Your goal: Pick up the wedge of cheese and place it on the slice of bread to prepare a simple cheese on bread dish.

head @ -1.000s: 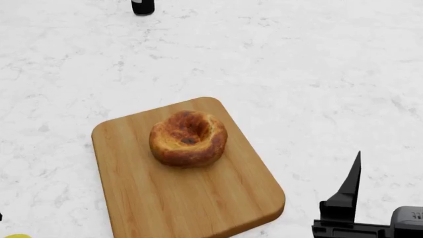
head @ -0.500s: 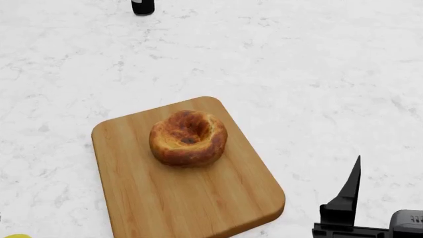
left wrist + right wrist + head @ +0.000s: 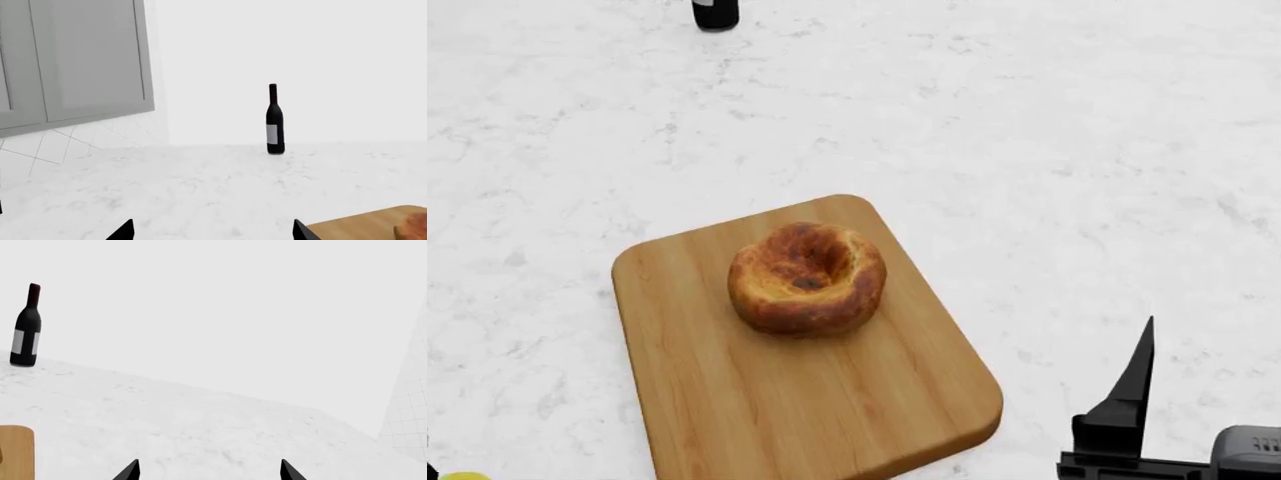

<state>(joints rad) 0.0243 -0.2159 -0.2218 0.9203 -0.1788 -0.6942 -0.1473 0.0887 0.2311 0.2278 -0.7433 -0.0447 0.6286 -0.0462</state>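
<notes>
The slice of bread (image 3: 807, 277), a golden-brown ring-shaped bun with a dark hollow centre, sits on the wooden cutting board (image 3: 868, 400). Only a thin yellow sliver of the wedge of cheese (image 3: 461, 476) shows, at the bottom left edge of the head view. My left gripper (image 3: 213, 232) is open over bare marble, with the board's corner (image 3: 373, 227) and the bread's edge (image 3: 417, 227) off to one side. My right gripper (image 3: 209, 471) is open too and holds nothing. One of its fingers (image 3: 1134, 385) stands near the board's right front corner.
A dark wine bottle (image 3: 275, 120) stands at the back of the white marble counter (image 3: 1028, 150); its base (image 3: 715, 12) shows at the top of the head view. Grey cabinets (image 3: 73, 60) and a tiled wall lie to the left.
The right gripper's finger has sunk slightly toward the bottom edge of the head view. The bread and board have not moved.
</notes>
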